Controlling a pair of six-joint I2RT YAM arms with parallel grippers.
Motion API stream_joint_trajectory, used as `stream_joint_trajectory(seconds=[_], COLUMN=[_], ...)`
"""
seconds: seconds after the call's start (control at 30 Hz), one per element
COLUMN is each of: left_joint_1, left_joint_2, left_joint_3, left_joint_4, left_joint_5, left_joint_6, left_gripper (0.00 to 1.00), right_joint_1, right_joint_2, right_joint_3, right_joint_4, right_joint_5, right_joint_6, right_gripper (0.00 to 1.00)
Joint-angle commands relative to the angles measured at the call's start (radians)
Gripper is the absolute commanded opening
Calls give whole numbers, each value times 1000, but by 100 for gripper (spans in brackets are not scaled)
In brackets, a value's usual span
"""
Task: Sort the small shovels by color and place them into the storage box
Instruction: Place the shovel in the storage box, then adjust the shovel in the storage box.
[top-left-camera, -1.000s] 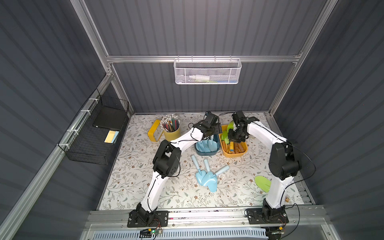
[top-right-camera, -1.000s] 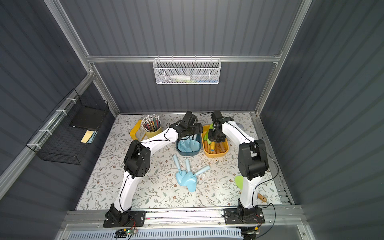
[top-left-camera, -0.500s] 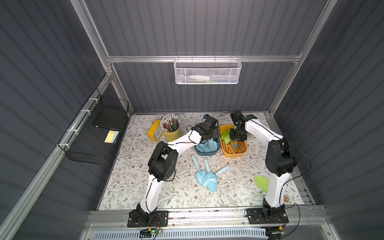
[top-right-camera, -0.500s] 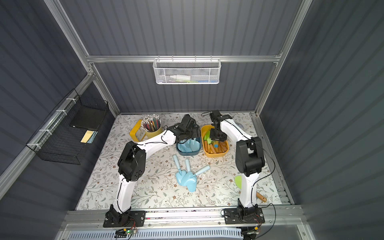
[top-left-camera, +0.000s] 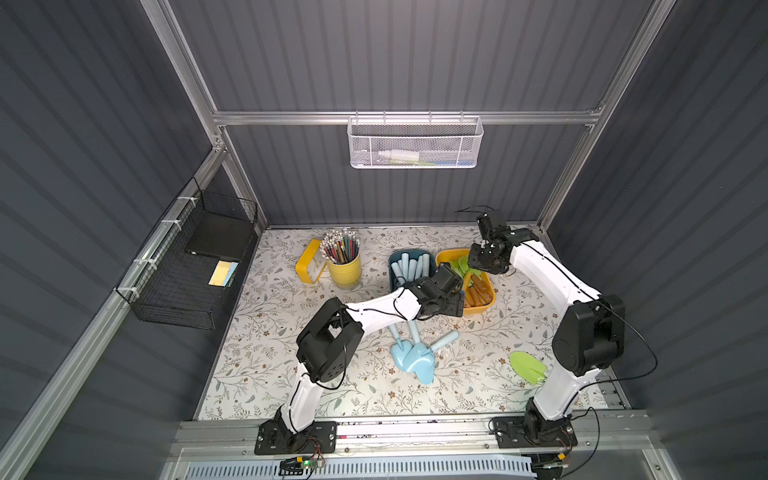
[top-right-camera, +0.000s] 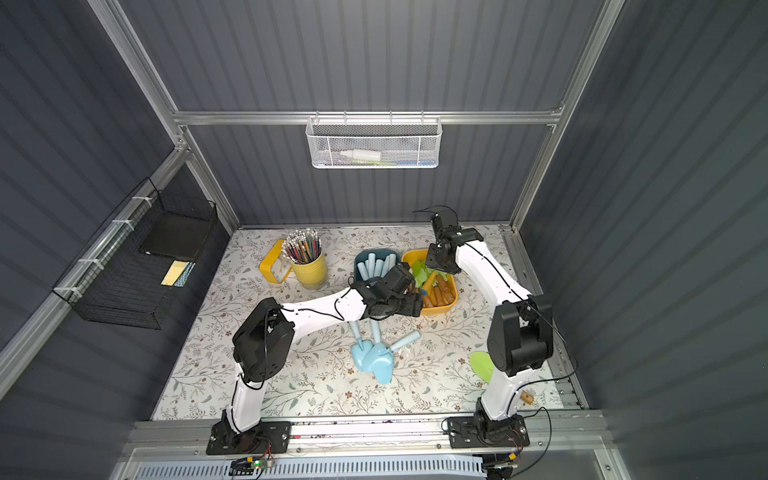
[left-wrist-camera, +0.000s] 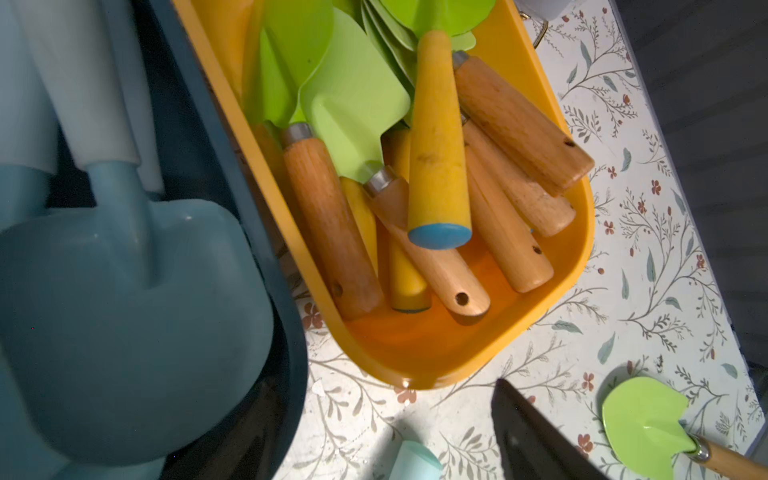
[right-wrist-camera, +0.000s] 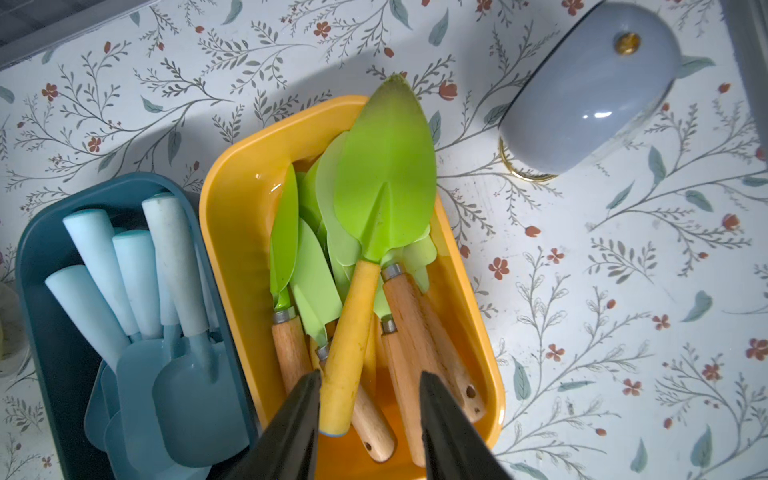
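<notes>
Yellow-handled shovel (right-wrist-camera: 353, 332) lies below parted jaws of right end effector (right-wrist-camera: 370, 376) (inside yellow box (right-wrist-camera: 249, 174)).

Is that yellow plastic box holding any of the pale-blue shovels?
No: the right wrist view shows the yellow plastic box holding only lime-green-bladed shovels; the pale-blue plastic shovels lie in the dark teal box.

Both units alike: left arm (top-left-camera: 376, 305) and right arm (top-left-camera: 548, 274) in glossy white link shells, bulky black joint housings (top-left-camera: 328, 345), thin black cables (top-left-camera: 656, 361) looped alongside, black screwed base plates (top-left-camera: 297, 436); right gripper (right-wrist-camera: 370, 374) with tapered matte-black fingers (right-wrist-camera: 291, 428).
</notes>
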Motion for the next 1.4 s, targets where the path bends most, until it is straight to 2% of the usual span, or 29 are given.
stream_joint_trajectory(seconds=[0.0,0.17,0.43,0.57,0.67,0.7,0.77,0.9,1.0,1.13,1.37], left_joint_1=[-50,-81,-87,-87,-79,-68,-44,9,42,69,75], left_joint_2=[-15,-21,-130,-167,-189,-189,-179,-133,-130,-126,-93], left_joint_3=[-9,-5,-22,22,74,102,145,207,197,189,218], left_joint_4=[-20,-82,-111,-112,-123,-121,-107,-79,-15,18,-13], left_joint_5=[24,-35,-224,-315,-373,-384,-369,-305,-247,-212,-221], left_joint_6=[35,50,53,32,-21,-24,-30,-74,-96,-102,-61], left_gripper=[82,81,83,83,83,83,83,83,83,83,83], right_joint_1=[-10,-26,-36,-44,-49,-50,-52,-50,-50,-45,-43], right_joint_2=[7,-12,-48,-49,-35,-26,11,119,168,188,118], right_joint_3=[-31,-75,-132,-154,-161,-158,-128,-28,-17,-44,-194], right_joint_4=[7,26,64,93,146,171,182,117,118,117,92], right_joint_5=[-36,-47,-50,-106,-146,-162,-178,-180,-188,-194,-126], right_joint_6=[32,48,54,61,78,81,97,118,126,127,114], right_gripper=[43,43,43,43,39,34,27,27,27,26,26])
